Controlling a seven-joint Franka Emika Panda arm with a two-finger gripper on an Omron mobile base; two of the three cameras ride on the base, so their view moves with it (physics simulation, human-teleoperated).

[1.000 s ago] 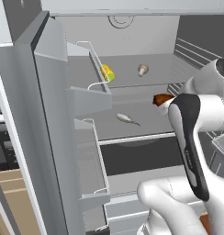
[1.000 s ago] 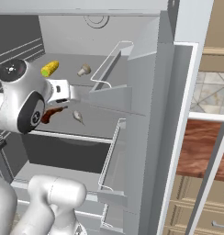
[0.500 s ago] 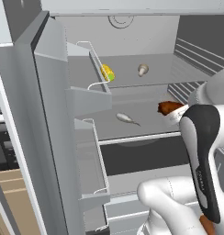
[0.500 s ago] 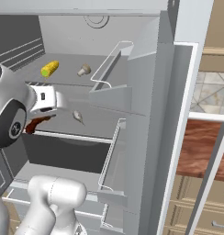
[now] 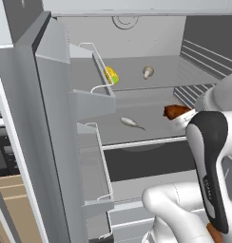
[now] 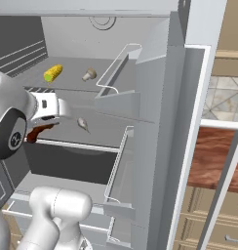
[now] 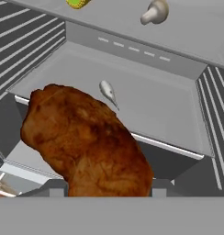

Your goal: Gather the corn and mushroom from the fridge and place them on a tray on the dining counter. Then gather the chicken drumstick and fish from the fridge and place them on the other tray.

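An open grey fridge (image 5: pixel 151 42) stood in a rendered kitchen, its pale interior evenly lit. Two flat grey shelves (image 5: pixel 151 130) ran across it, one above the other, and ribbed grey side walls (image 6: pixel 18 53) showed horizontal ridges. A round moulded mark (image 6: pixel 99 22) sat high on the back wall. The left door (image 5: pixel 46 123) swung wide, carrying wire-railed bins (image 5: pixel 96 64). The right door (image 6: pixel 160 122) also stood open, with matching wire-railed bins (image 6: pixel 116 161). Beyond the left door were light wooden drawers (image 5: pixel 13 199) beneath a dark appliance panel (image 5: pixel 3 147). Past the right door lay a reddish-brown wooden countertop (image 6: pixel 216 161) over pale panelled cabinets (image 6: pixel 218 219), with a tiled wall (image 6: pixel 221 100) behind.
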